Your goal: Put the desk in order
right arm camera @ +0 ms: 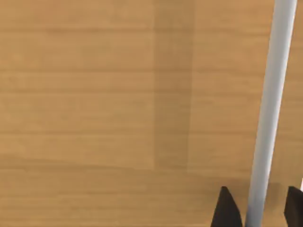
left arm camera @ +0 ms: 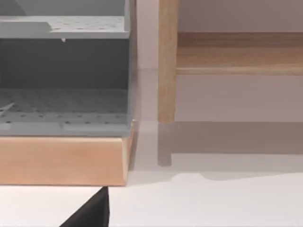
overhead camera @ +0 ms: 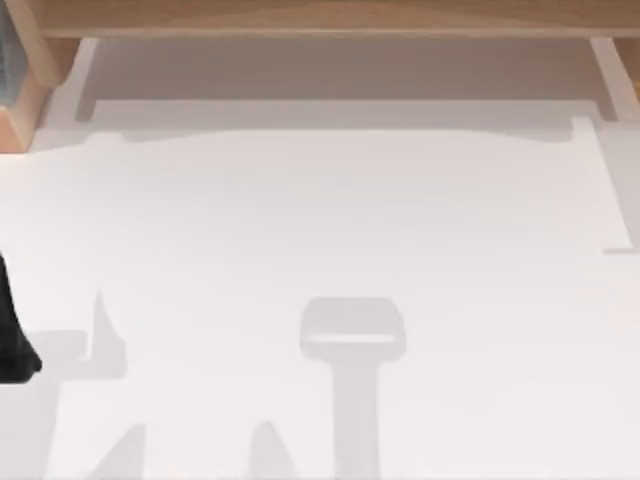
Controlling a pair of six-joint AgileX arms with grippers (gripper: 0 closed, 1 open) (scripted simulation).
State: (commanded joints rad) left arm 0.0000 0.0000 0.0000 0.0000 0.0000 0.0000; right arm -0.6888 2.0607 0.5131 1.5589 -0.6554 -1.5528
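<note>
No writing to read anywhere. The desk's white surface [overhead camera: 330, 230] spreads wide, its wooden shelf [overhead camera: 320, 15] along the far edge. Left arm [overhead camera: 12, 335] sits at the left edge; its fingers, cannot tell. Right fingers [right arm camera: 258, 208] stand parted around a grey rod [right arm camera: 270, 104], wood close behind.

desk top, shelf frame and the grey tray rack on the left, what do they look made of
The desk top looks like matte white laminate or painted board: flat, no grain, soft shadows. The shelf frame looks like light wood, with visible grain lines. The tray rack looks like grey perforated metal or plastic; its dotted holes leave that open.
</note>
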